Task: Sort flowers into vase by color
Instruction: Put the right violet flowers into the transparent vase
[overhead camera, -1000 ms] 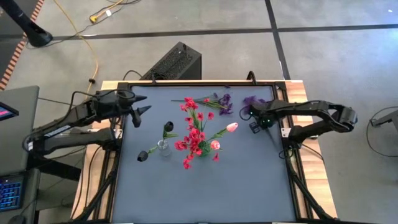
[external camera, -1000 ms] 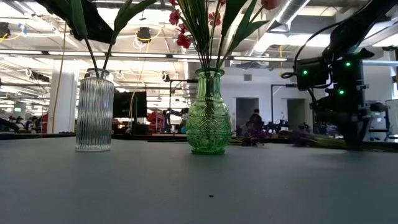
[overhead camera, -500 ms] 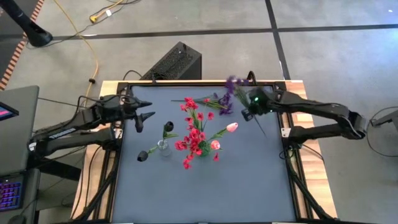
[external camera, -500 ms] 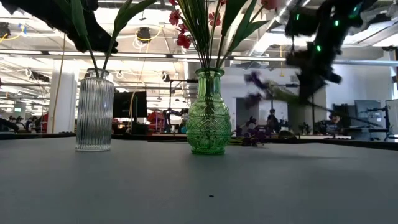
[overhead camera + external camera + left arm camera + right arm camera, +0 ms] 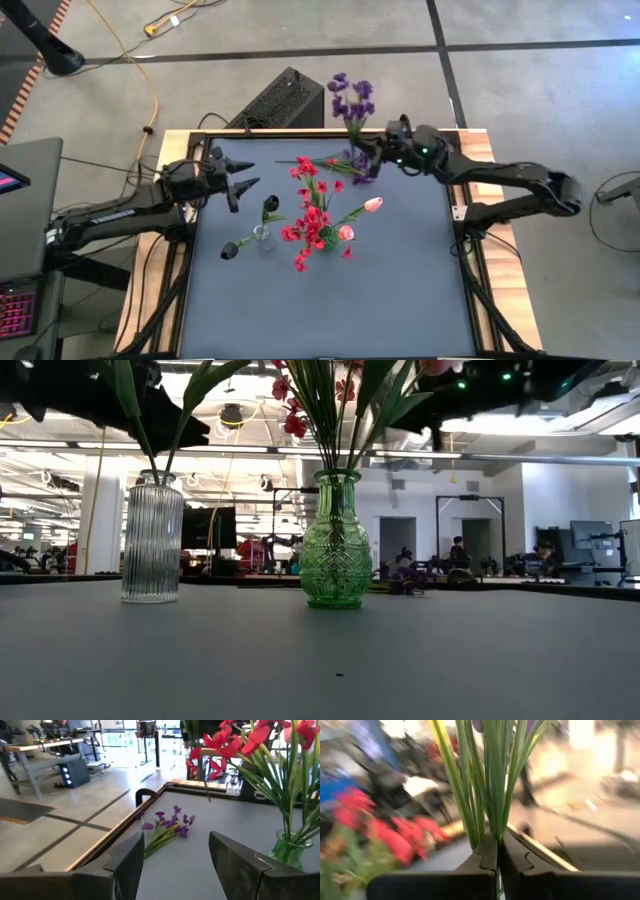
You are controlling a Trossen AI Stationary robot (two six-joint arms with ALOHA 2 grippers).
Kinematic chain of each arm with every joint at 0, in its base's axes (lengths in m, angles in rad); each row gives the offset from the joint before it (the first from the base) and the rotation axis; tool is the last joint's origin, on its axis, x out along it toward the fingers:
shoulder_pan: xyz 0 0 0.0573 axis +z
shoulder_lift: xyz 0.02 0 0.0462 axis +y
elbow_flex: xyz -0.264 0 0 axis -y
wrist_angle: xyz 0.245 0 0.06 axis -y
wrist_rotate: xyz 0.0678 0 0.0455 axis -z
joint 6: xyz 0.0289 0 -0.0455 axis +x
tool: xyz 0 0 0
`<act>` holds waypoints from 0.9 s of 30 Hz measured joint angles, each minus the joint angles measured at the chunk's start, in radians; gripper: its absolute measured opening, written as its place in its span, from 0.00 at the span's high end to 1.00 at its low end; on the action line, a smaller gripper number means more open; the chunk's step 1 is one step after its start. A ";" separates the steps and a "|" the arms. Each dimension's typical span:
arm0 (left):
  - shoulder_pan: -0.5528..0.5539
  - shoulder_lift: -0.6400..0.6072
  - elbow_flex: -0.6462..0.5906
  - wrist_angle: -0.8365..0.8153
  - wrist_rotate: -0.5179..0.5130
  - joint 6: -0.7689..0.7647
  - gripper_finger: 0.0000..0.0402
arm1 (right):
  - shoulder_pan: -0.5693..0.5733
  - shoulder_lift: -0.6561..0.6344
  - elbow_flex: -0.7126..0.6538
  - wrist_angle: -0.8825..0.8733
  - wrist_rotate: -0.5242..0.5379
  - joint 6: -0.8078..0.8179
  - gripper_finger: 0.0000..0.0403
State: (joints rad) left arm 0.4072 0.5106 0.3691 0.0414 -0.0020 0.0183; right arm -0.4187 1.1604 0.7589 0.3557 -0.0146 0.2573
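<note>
The right gripper is closed tightly on the green stems of a purple flower bunch; in the right wrist view the two dark fingers press together around the stems. Seen from above, this gripper is at about 1 o'clock from the middle of the table, near the far edge, and the purple blossoms stand out beyond that edge, toward 12 o'clock. A second purple bunch lies flat on the table just beside the gripper; the left wrist view shows it near the table's border. The green vase stands near the centre and holds red flowers and two pink-white tulips. The clear ribbed vase, at 9 o'clock from the green one, holds dark tulips. The left gripper is above the table at about 10 o'clock, its fingers spread apart and holding nothing.
</note>
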 joint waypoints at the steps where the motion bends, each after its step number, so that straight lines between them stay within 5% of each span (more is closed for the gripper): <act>1: 0.000 0.000 -0.015 0.018 0.008 -0.007 0.47 | 0.006 0.029 0.000 0.076 -0.017 0.000 0.93; 7: 0.000 0.000 -0.048 0.104 0.015 -0.039 0.47 | 0.013 0.221 0.089 0.354 -0.092 -0.018 0.92; 18: 0.038 0.115 -0.048 0.235 -0.046 -0.002 0.47 | 0.021 0.542 0.453 0.357 -0.201 0.004 0.92; 27: 0.125 0.309 -0.047 0.516 0.058 0.044 0.47 | 0.042 0.711 0.618 0.349 -0.260 0.056 0.92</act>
State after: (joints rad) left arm 0.5323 0.8194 0.3225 0.5570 0.0559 0.0621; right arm -0.3769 1.8719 1.3767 0.7045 -0.2749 0.3136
